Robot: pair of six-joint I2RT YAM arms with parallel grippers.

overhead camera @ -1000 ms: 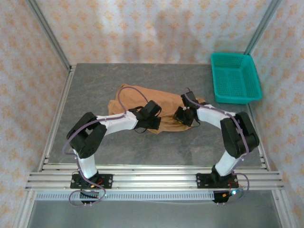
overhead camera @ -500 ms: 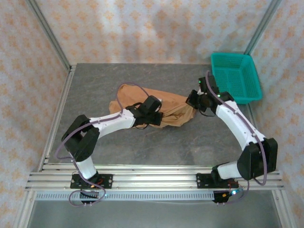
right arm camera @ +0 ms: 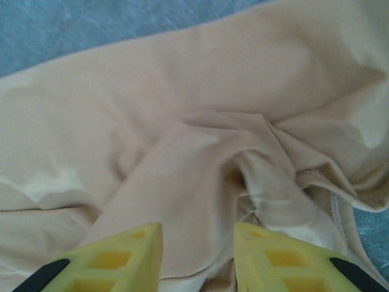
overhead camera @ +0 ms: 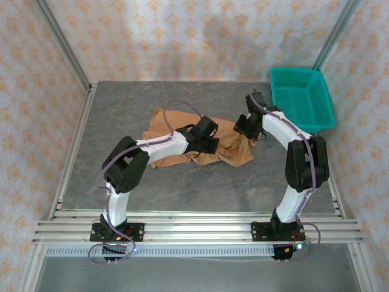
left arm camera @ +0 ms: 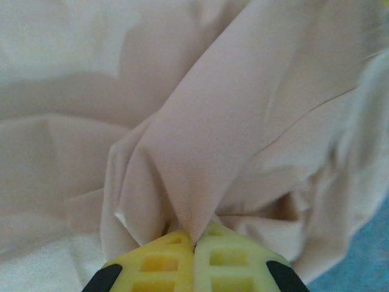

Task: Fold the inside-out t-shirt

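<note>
The inside-out t-shirt (overhead camera: 165, 123) lies crumpled in the middle of the grey table, tan and bunched into folds. My left gripper (overhead camera: 208, 143) sits over its centre. In the left wrist view the yellow fingertips (left arm camera: 196, 243) are pressed together on a peaked fold of the cloth (left arm camera: 231, 121). My right gripper (overhead camera: 242, 129) hovers over the shirt's right end. In the right wrist view its gripper (right arm camera: 197, 243) stands open above the rumpled cloth (right arm camera: 182, 115), and a stitched hem shows at the right (right arm camera: 333, 204).
A teal plastic basket (overhead camera: 302, 97) stands at the back right corner, close behind the right arm. Bare grey tabletop (overhead camera: 200, 185) lies in front of the shirt. Patterned walls and metal posts enclose the table; aluminium rails (overhead camera: 194, 228) run along the near edge.
The right gripper swung over the shirt's right end toward the basket, still part open over the cloth. The left gripper, still shut on the fold, moved to the right.
</note>
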